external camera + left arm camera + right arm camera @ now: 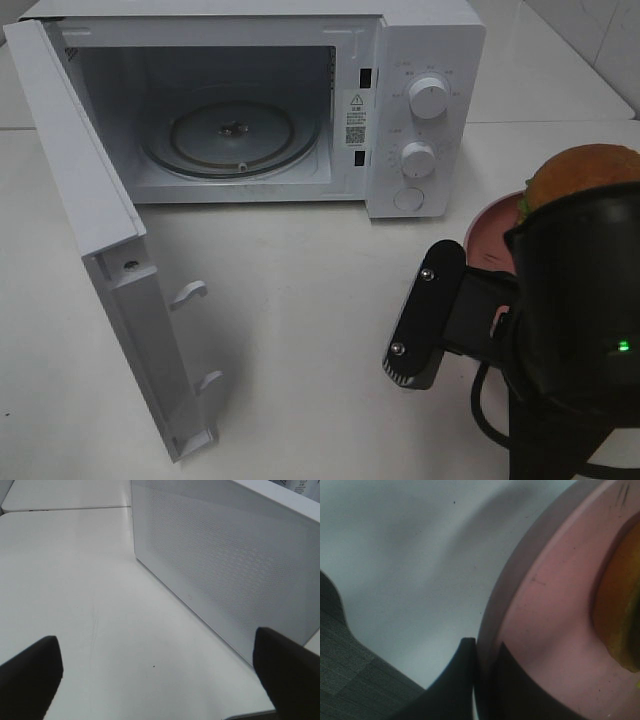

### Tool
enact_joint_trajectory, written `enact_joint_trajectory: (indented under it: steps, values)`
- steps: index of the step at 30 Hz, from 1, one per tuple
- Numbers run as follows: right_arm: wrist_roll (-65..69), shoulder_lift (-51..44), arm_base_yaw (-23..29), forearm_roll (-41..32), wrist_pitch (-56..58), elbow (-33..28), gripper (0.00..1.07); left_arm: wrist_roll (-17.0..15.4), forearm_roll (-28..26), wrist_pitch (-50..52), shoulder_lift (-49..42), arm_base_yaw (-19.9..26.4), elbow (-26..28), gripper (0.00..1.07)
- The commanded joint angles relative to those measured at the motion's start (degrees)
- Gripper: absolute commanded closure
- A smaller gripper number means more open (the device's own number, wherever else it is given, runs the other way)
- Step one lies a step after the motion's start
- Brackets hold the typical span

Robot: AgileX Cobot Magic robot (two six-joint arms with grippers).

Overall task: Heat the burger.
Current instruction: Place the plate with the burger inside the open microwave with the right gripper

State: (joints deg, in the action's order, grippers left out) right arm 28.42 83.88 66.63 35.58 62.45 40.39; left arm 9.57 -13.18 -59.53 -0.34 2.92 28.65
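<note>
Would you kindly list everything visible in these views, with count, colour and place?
microwave: one, white, back of the table, door swung open leftward.
turntable: one, clear glass, inside the microwave.
plate: one, pink, held above the table right of the microwave's front.
burger: one, brown bun with green lettuce, on the plate.
table: one, white, under everything.
left gripper: one, black, jaws open, beside the door.
right gripper: one, black, jaws shut on the plate's rim.
</note>
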Motion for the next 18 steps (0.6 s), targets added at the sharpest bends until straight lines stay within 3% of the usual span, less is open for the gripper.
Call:
enact_joint_trajectory:
  steps: [1, 18]
  values:
    - [-3.4, -2.1, 0.2, 3.0, 2.3, -0.3, 1.07, 0.1, -0.3, 0.5, -1.3, -0.3, -0.2, 0.09]
    - [-20.5, -10.5, 0.2, 6.5, -3.4, -0.3, 1.07, 0.1, -0.3, 0.5, -1.3, -0.3, -0.2, 0.09]
